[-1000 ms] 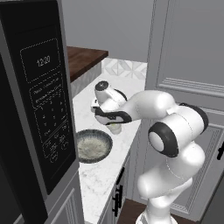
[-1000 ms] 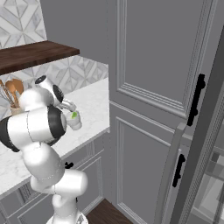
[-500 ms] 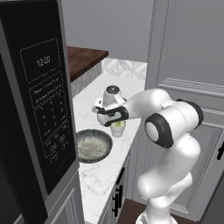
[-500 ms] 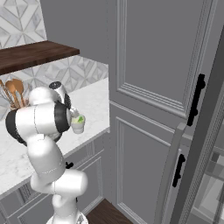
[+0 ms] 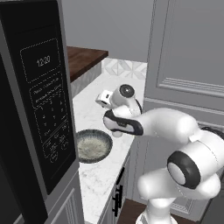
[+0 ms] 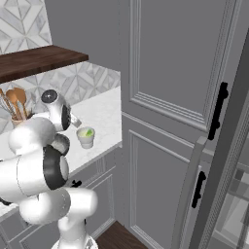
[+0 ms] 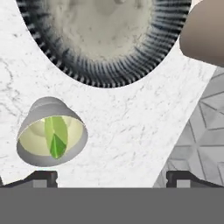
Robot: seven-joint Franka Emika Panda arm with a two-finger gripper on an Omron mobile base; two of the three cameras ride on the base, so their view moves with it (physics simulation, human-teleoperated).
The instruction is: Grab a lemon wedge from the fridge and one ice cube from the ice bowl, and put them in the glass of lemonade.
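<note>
A white marble-patterned bench (image 5: 98, 175) runs along the wall, with pale grey panelled drawers and black bar handles (image 5: 117, 199) beneath it. At the left stands a black microwave with a keypad and a clock display (image 5: 41, 61) reading 12:20. A dark brown wooden shelf (image 6: 36, 61) hangs over a backsplash of grey and white geometric tiles (image 6: 87, 80). A beige crock holding wooden spoons (image 6: 17, 104) sits at the back of the bench. Tall light grey panelled cabinet doors (image 6: 170, 92) rise to the right, one carrying a black handle (image 6: 218, 109).
</note>
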